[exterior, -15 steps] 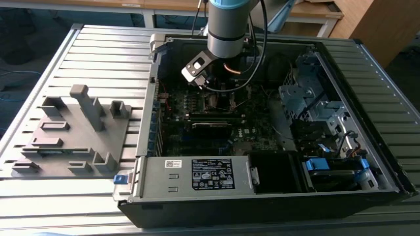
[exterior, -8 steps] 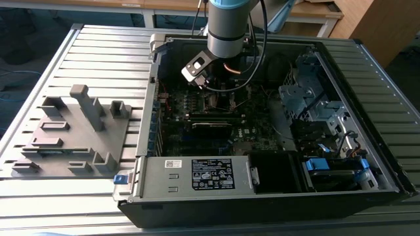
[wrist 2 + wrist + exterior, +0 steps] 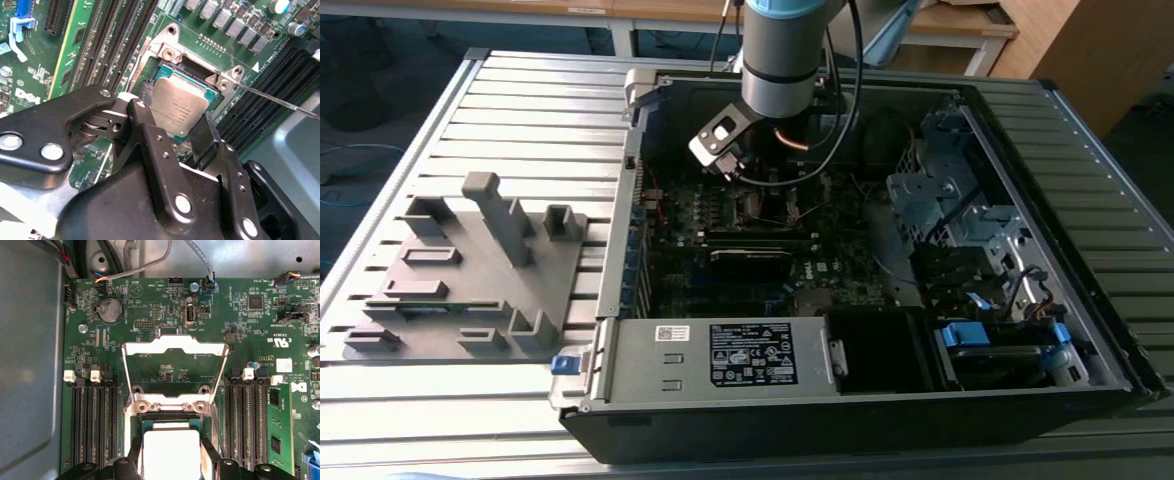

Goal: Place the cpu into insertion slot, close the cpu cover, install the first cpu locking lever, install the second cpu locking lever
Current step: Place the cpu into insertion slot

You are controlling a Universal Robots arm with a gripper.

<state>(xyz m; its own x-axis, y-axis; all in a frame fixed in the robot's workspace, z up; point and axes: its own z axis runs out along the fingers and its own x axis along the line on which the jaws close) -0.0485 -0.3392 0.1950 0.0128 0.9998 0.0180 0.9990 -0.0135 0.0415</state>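
The cpu (image 3: 181, 106), a square chip with a dull silver top, sits between my gripper's (image 3: 172, 114) two black fingers (image 3: 145, 125), which press on its opposite edges. It is level over the insertion slot (image 3: 165, 52), whose silvery rim shows around it; I cannot tell whether it rests in the socket. In the first wrist view the cpu (image 3: 171, 447) is just below the hinge, and the cpu cover (image 3: 175, 346) stands swung open away from the socket. A thin wire locking lever (image 3: 280, 102) sticks out beside the slot. In the exterior view the gripper (image 3: 734, 160) reaches down into the computer case.
Long black memory slots (image 3: 95, 425) flank the socket on both sides, with a green memory stick (image 3: 276, 425) further out. The case walls (image 3: 1014, 150) ring the motherboard. A grey fixture plate (image 3: 467, 270) lies on the exterior view's left, and the power supply (image 3: 720, 355) sits at the front.
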